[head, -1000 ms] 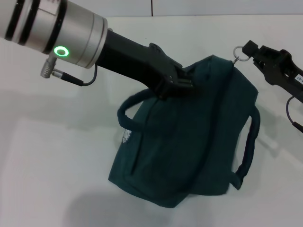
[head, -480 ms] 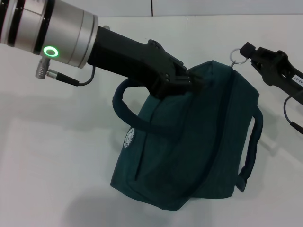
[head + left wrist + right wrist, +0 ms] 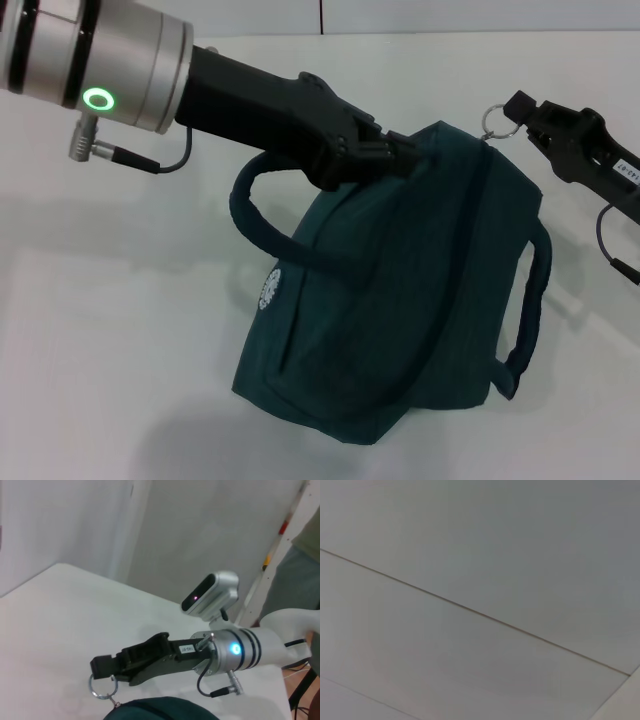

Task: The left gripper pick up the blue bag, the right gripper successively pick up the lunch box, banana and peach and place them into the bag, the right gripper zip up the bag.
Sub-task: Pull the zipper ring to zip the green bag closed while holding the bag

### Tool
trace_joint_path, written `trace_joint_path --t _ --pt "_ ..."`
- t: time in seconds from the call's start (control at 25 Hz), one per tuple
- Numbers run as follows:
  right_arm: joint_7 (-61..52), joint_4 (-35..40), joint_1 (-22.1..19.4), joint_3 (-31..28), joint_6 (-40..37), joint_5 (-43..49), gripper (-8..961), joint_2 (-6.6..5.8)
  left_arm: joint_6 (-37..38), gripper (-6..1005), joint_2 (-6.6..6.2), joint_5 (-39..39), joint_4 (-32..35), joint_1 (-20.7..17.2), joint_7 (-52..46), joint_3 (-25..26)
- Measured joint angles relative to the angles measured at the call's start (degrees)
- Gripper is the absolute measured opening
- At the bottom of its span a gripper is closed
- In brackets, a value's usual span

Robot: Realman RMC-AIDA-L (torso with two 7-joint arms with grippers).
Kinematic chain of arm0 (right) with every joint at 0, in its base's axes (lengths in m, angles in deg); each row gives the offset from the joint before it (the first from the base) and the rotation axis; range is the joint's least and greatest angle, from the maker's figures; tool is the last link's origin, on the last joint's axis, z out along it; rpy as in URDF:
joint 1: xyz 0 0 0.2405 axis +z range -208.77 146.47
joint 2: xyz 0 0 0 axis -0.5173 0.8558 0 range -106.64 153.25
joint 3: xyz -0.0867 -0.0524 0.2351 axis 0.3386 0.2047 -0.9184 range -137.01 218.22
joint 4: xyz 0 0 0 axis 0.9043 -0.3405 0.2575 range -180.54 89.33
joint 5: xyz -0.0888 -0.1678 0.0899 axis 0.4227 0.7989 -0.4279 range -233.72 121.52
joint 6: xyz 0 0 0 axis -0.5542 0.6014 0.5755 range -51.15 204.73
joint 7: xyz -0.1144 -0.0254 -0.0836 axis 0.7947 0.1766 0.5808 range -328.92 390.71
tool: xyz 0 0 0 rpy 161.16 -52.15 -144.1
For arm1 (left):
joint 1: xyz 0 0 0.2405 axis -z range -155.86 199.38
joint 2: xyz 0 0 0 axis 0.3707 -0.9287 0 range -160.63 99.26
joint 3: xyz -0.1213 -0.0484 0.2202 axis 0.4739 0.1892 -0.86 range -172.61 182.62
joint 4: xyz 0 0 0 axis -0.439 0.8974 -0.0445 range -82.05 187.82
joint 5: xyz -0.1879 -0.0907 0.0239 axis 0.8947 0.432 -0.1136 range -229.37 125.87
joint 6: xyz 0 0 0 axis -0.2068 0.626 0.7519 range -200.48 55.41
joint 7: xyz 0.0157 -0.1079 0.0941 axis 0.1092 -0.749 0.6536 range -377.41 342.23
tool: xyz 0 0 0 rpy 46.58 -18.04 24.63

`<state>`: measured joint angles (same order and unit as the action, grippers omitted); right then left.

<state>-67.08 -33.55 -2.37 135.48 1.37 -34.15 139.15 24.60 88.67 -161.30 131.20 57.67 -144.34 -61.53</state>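
Note:
The blue bag (image 3: 400, 300), dark teal with a white round logo, hangs tilted above the white table (image 3: 100, 330). My left gripper (image 3: 398, 158) is shut on its top edge, and one carry handle (image 3: 262, 225) loops out below the arm. At the bag's upper right corner my right gripper (image 3: 514, 108) is shut on the metal zip ring (image 3: 494, 121). The left wrist view shows that right gripper (image 3: 102, 666) with the zip ring (image 3: 102, 687) under its tip, above the bag's top (image 3: 160, 710). The lunch box, banana and peach are out of view.
The bag's second handle (image 3: 530, 300) hangs down on the right side. A cable (image 3: 605, 235) loops off the right arm. A person (image 3: 305, 545) stands beyond the table in the left wrist view. The right wrist view shows only plain grey panels.
My left arm has drawn slightly back to the left with the bag's top edge. The near handle has swung outward and up. The right gripper has hardly moved.

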Motion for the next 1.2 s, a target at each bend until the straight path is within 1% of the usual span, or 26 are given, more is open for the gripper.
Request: trace_joint_path --t 0.44,0.72,0.84,1.0,1.08,1.2 --pt "0.1 0.0 0.0 0.0 0.0 0.0 141 0.00 -0.3 73 0.08 -2.4 -0.5 0.6 0.1 0.1" --pt "0.1 0.0 -0.2 0.0 0.1 -0.1 145 -0.02 -0.3 72 0.09 -1.8 -0.6 0.7 0.1 0.5" --pt "0.2 0.0 -0.3 0.0 0.2 -0.2 147 -0.08 0.1 72 0.00 0.4 -0.5 0.5 0.1 0.5" --pt "0.2 0.0 -0.5 0.0 0.3 -0.3 149 -0.14 1.2 70 -0.78 6.0 -0.3 0.1 0.3 0.5" --pt "0.2 0.0 -0.5 -0.2 0.3 -0.3 150 -0.15 2.0 70 -0.95 7.0 -0.3 0.1 0.4 0.8" --pt "0.2 0.0 -0.5 -0.7 0.3 -0.3 152 -0.16 4.0 70 -0.70 7.8 -0.5 0.1 1.1 2.3"
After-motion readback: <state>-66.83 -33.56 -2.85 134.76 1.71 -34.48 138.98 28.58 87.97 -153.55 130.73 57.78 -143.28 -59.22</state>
